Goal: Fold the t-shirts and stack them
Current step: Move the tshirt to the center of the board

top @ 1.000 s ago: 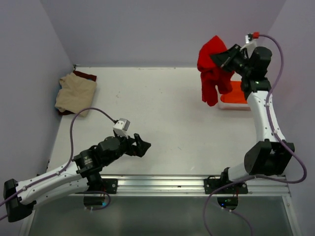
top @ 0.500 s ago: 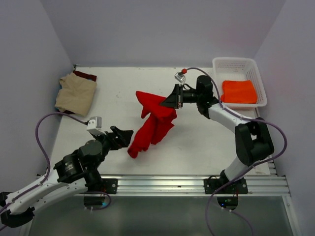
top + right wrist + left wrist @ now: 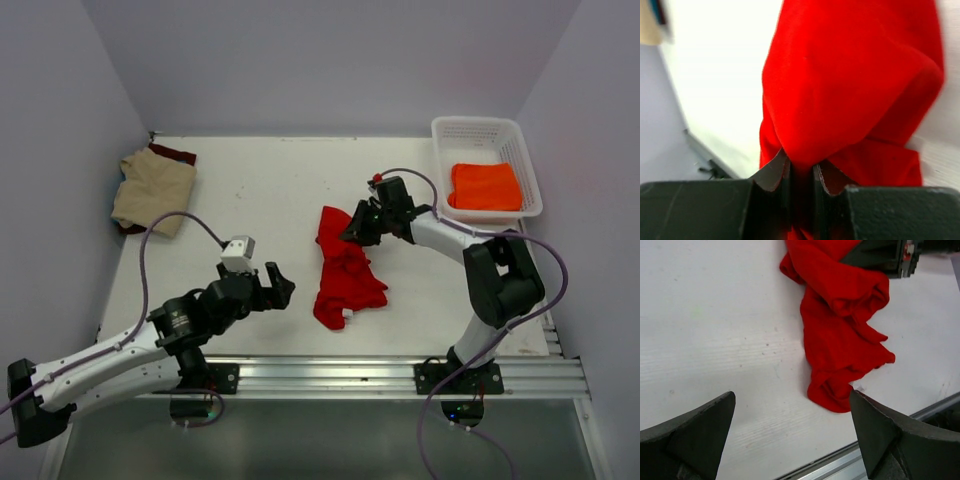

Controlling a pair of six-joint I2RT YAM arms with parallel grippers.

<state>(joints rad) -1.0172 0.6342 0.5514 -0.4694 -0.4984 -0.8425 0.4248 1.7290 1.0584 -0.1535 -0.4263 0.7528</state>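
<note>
The right pincer clenches the far end of a crumpled bright red cloth t-shirt, its length trailing down the white worktop toward the near edge. The left pincer, spread wide, hovers nearest the loose end, just to its left.

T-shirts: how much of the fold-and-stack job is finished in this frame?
Done: a folded tan t-shirt lies on a dark maroon t-shirt, far left. In hand: the right gripper is shut on the crumpled red t-shirt; the left gripper is open, apart from it. Left: folding and stacking the red one, and the orange t-shirt in the basket.
</note>
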